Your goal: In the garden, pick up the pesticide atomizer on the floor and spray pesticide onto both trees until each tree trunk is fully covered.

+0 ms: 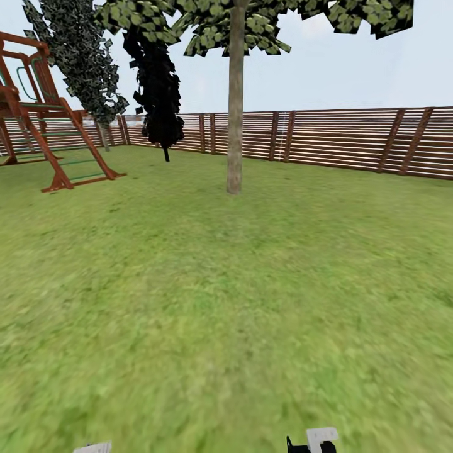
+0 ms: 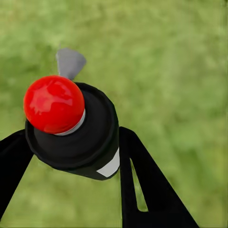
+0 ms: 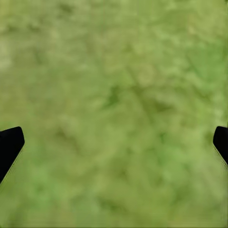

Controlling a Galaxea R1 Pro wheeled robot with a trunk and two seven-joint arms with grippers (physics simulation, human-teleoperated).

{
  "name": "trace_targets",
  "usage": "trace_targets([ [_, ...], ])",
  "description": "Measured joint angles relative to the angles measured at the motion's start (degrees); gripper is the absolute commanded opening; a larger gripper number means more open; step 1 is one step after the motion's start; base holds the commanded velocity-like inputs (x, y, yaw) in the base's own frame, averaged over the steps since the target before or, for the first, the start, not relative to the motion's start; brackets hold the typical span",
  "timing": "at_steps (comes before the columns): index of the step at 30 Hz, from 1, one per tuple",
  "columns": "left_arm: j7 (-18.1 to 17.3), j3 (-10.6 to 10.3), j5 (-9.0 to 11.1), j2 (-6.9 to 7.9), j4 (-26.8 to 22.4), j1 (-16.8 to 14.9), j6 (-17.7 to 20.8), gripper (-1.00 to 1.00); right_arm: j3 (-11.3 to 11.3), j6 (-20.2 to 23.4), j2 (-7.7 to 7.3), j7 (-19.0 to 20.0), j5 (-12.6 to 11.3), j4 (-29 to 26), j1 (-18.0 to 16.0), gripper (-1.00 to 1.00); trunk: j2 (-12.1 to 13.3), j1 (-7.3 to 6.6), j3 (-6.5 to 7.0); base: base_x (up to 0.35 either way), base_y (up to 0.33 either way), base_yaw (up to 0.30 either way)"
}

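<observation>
Left gripper (image 2: 71, 156) fingers clamp the red-tipped dark pesticide atomizer (image 2: 71, 128); right gripper (image 3: 114, 142) fingers apart. Spray may fall short of the far mottled tree trunk (image 1: 235, 119).

A wide green lawn (image 1: 226, 302) runs from the foreground to a reddish-brown fence (image 1: 340, 138) of horizontal slats, braced by slanted posts, which closes the far side from left to right. At the far left stands a red-brown wooden play frame (image 1: 44, 119) with a ladder-like slope and green rungs, its feet on the grass. Behind it, near the fence, rise a thin tree with grey-green speckled foliage (image 1: 78, 56) and a narrow, nearly black shrub-like tree (image 1: 157, 94). Above the fence the sky (image 1: 352, 69) is pale blue and hazy, with even daylight and no strong shadows on the grass.
</observation>
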Motion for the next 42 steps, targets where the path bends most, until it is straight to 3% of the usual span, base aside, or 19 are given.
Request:
trace_targets([
  [42, 0.0, 0.2, 0.04, 0.17, 0.0, 0.0, 0.0, -1.0, -0.01, 0.0, 0.0, 0.0, 0.0, 0.0, 0.0, 1.0, 0.0, 0.0, 0.0, 0.34, 0.0, 0.0],
])
